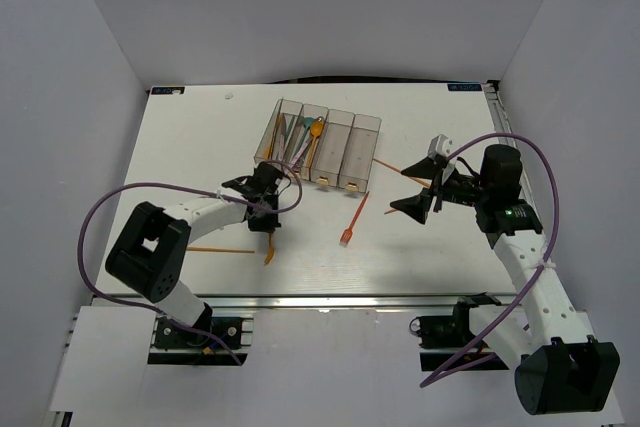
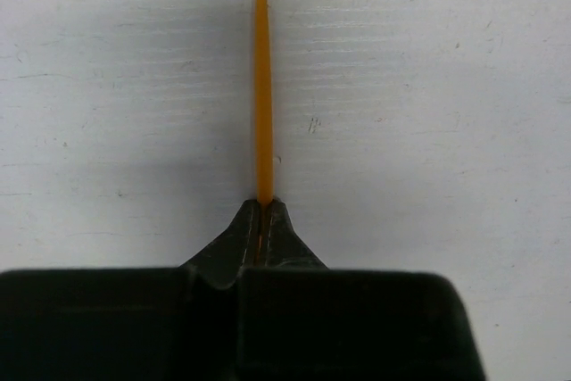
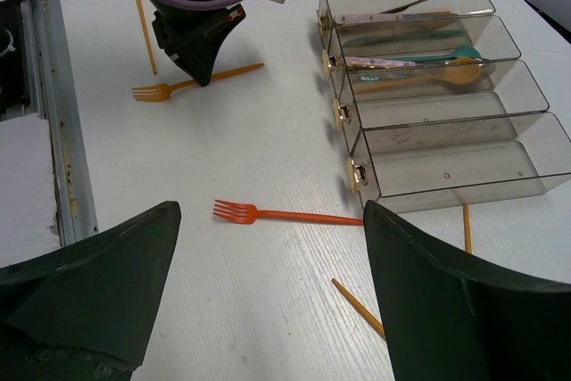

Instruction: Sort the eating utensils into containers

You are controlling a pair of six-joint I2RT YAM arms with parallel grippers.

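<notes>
Left claw (image 2: 261,211) is pressed together on an orange fork (image 2: 261,86), pinching it partway along the handle. From the left wrist cam the thin end of the handle pokes straight out ahead of the closed tips, with white table (image 2: 428,86) behind it. From the right wrist cam you can see the tines sticking out the other side of that claw, low over the table or touching it, honestly can't tell which. A skinny orange stick (image 3: 143,28) lies just beside that claw.

Right claw (image 1: 415,195) is spread wide with nothing between its fingers. A red-orange fork (image 3: 285,215) lies flat on the table just ahead of it, in line with the gap between the fingers, tines pointing away from the containers (image 3: 446,153) and handle tip near the tagged end of the closest bin. Those four joined bins sit ahead of the right claw and off to one side. The two bins farthest from it hold utensils, including a teal spoon (image 3: 428,55) and an orange spoon (image 3: 446,73). Another orange piece (image 3: 357,305) lies right by the claw's right finger.
</notes>
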